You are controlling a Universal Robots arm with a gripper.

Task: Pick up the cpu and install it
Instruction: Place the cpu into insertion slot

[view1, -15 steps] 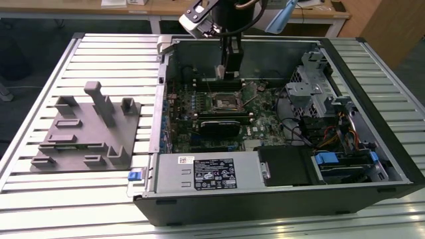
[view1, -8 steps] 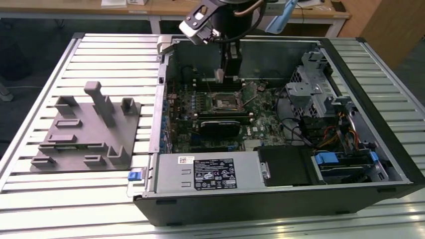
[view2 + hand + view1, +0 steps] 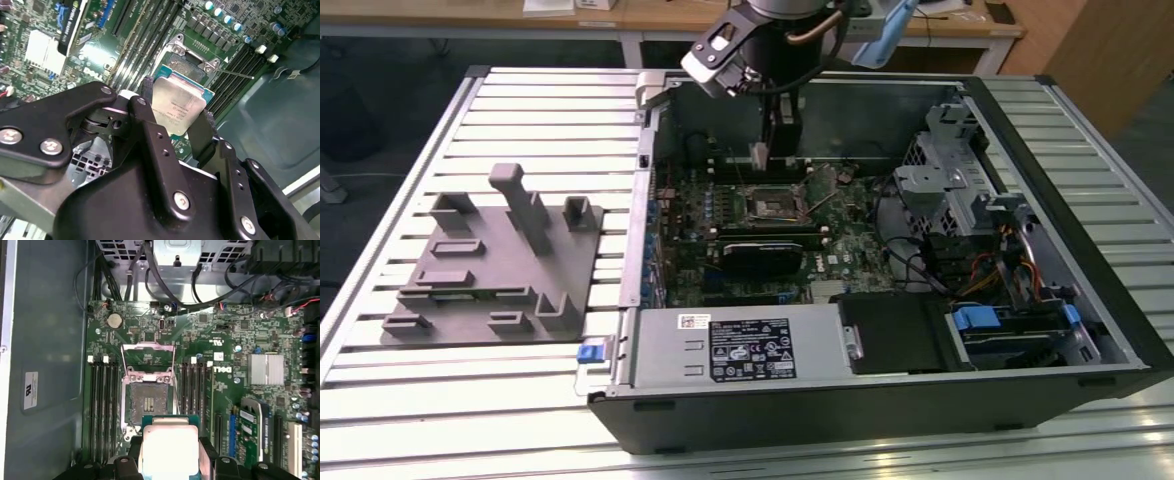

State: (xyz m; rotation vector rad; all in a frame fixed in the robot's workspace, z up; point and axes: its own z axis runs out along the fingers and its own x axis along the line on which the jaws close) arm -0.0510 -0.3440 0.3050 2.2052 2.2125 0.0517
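– Over on the exterior view's left, grey holder blocks (image 3: 494, 262) sit on the slatted table (image 3: 400, 420), and I can spot no chip on them. Agree?
– Agree. Moving right: open computer case (image 3: 854, 420), motherboard (image 3: 847, 215) inside, socket (image 3: 771, 205) mid-board. Progress?
– Pick-up done, I'd say. The cpu (image 3: 179, 102) is in the gripper (image 3: 767, 148), hanging over the board close to the socket, apart from it.
– Install?
– Not done. In the first wrist view the socket (image 3: 147, 402) is bare, its metal frame (image 3: 148, 356) looks swung open, and the chip is clear of it. Seating it is what's left, as far as I can judge.
– Gripper state?
– Mostly open, pinching the cpu by two opposite edges. The second wrist view has the black fingers (image 3: 201, 131) pressed on either side, silvery top facing the camera.
– Touching anything else?
– Nothing I can see.
– Right side?
– Drive cage (image 3: 961, 170) and cable bundle (image 3: 1001, 255) on the exterior view's right, well apart from the gripper.
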